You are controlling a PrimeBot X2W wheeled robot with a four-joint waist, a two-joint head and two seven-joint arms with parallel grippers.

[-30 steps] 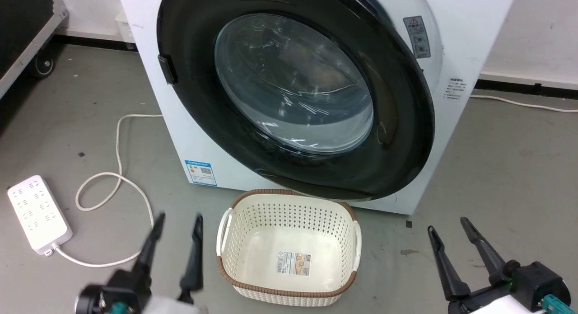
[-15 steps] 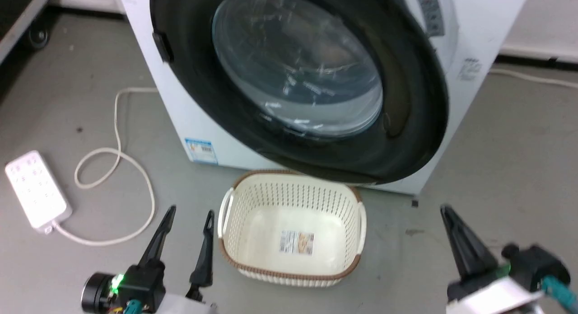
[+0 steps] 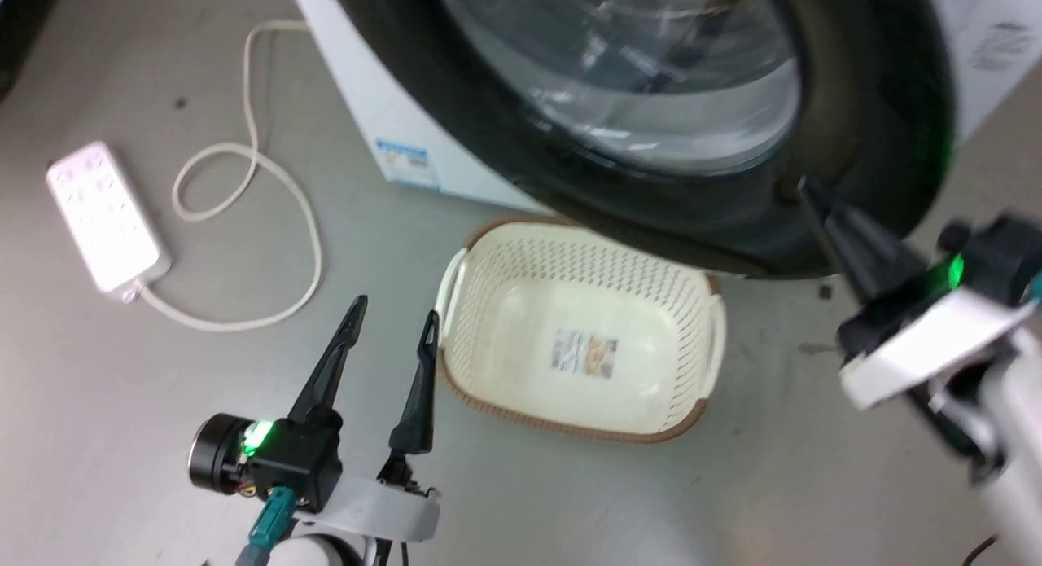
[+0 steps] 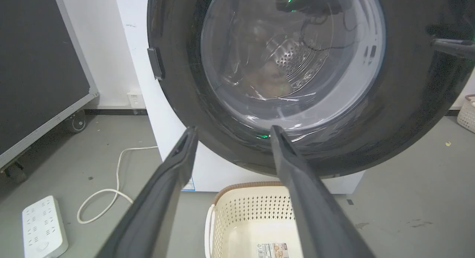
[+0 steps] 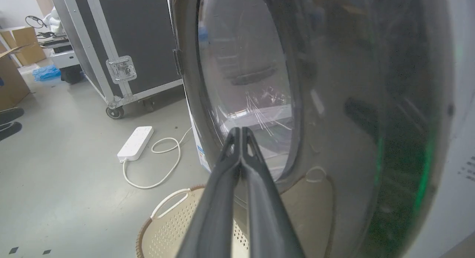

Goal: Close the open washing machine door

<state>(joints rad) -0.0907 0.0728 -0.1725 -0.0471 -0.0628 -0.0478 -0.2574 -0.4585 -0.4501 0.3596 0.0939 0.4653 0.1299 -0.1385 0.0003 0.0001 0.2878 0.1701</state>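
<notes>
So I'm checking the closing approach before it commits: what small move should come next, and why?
Probably ease the right gripper forward until its shut fingers press the washing machine door, then push it toward the washing machine. The fingertips point at the door's lower part; contact isn't clear. The left gripper is open, low beside the basket.

The top of the washing machine door (image 3: 855,142) is cut off by the upper edge of the head view. The right gripper (image 3: 814,195) is blurred there, so I cannot tell if its tip touches the door. The print on the blue label (image 3: 403,163) and on the sticker (image 3: 584,353) in the basket (image 3: 521,261) is too small to read
</notes>
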